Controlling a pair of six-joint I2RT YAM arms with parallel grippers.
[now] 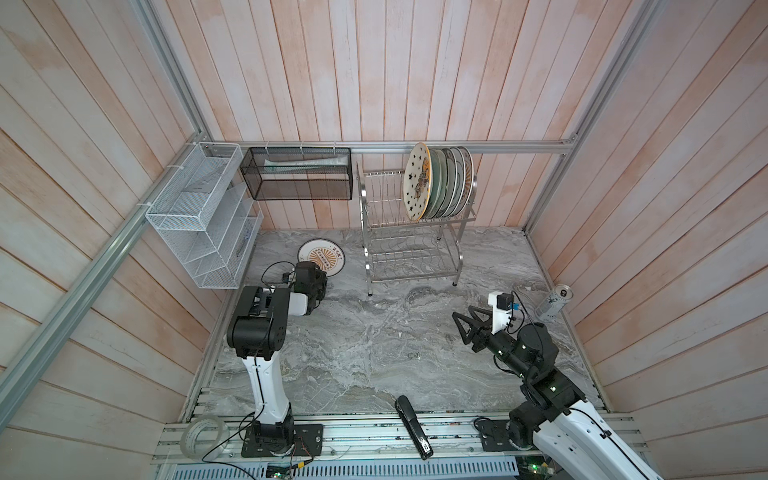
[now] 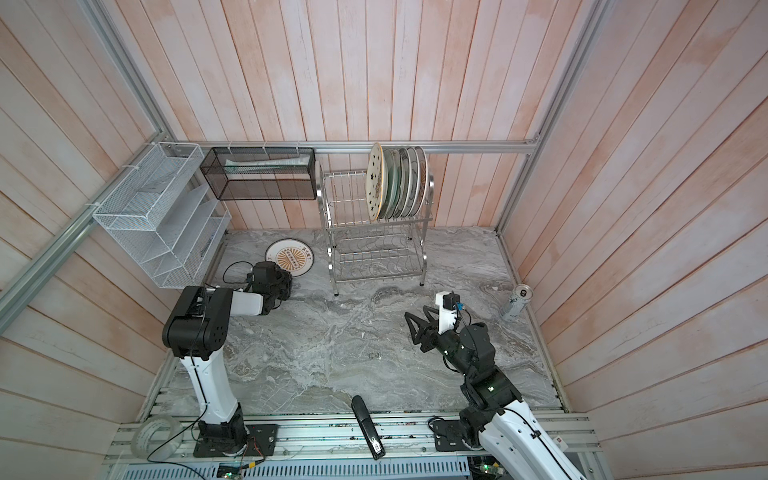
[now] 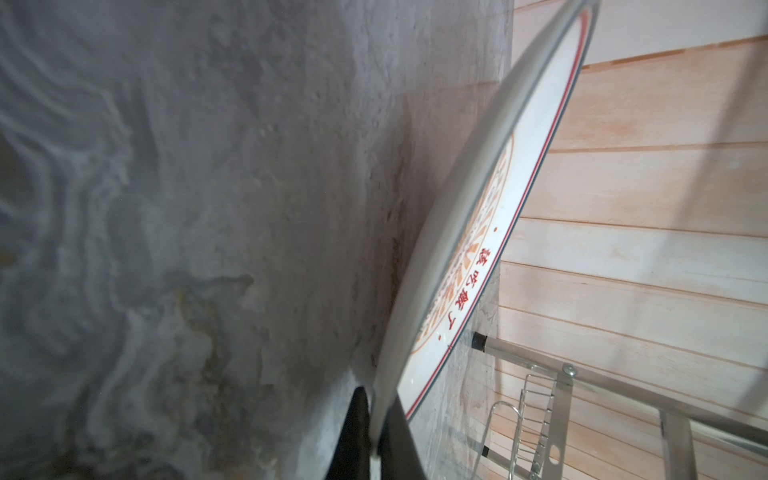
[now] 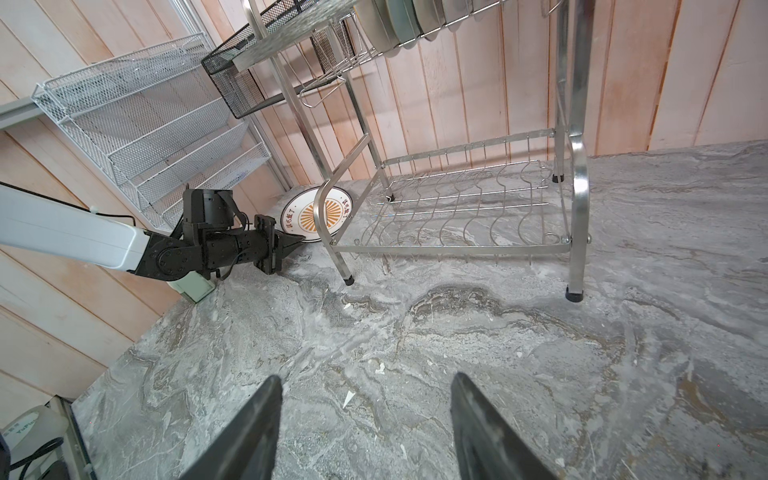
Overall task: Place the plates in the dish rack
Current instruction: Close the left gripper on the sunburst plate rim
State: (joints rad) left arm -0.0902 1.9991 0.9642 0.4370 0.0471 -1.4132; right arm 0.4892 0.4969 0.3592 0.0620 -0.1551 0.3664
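Left gripper [image 3: 376,415] down low, its black fingers pressed tight on the smooth white rim of the sunburst plate [image 1: 321,255]; that glossy round plate sits on the veined grey marble top [image 1: 374,353], left of centre in both top views, just left of the shiny wire dish rack [image 1: 411,259]; six more plates [image 1: 444,183] stand on edge at the right end of its upper tier; right gripper [image 4: 365,415] at lower right, tapered fingers spread wide, nothing between them.
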